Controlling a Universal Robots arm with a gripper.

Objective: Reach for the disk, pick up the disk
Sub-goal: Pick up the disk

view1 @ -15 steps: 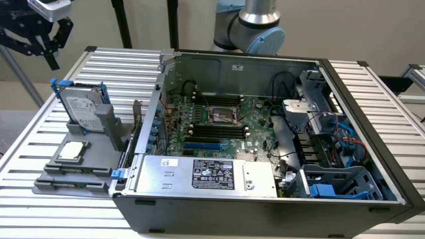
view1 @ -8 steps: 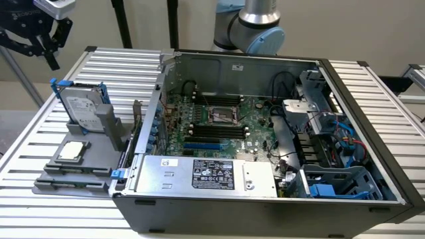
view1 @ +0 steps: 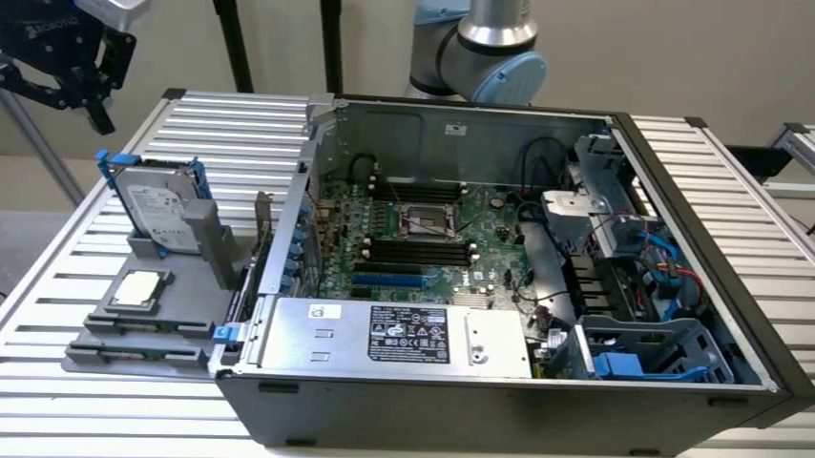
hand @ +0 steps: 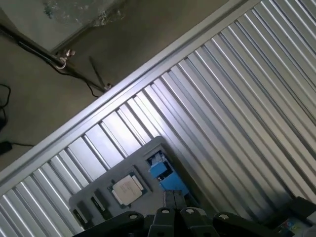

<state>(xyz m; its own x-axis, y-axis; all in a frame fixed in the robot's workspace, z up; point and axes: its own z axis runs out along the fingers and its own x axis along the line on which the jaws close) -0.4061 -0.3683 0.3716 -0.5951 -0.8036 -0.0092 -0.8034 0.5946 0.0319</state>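
The disk (view1: pixel 159 203) is a silver-grey hard drive with a white label in a bright blue carrier. It stands on edge in a grey holder (view1: pixel 140 324) at the exterior view's left, beside the open computer case. My gripper (view1: pixel 92 114) hangs high above and behind the disk, well apart from it. In the wrist view the fingers (hand: pixel 169 198) are pressed together with nothing between them, and the disk's blue carrier edge (hand: pixel 161 171) lies just beyond them.
A small square processor chip (view1: pixel 137 289) (hand: pixel 127 188) lies flat in the holder in front of the disk. The open computer case (view1: pixel 510 258) takes up the middle and right of the ribbed metal table (view1: pixel 713 181). The table's edge and the floor (hand: pixel 59 98) are close by.
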